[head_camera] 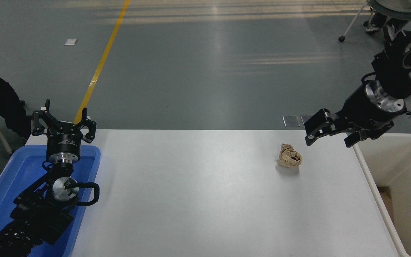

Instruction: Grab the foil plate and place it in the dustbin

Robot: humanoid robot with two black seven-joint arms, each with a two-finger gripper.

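The right gripper (328,134) hangs empty, fingers spread, above the table's (198,192) far right edge beside the dustbin (369,167). No foil plate shows; perhaps it lies in the bin. The left gripper (64,123), splayed, parks over the blue tray (9,178).

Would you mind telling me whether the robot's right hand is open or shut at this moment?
Open. The right hand hangs above the white table, its fingers spread with a clear gap and nothing between them.
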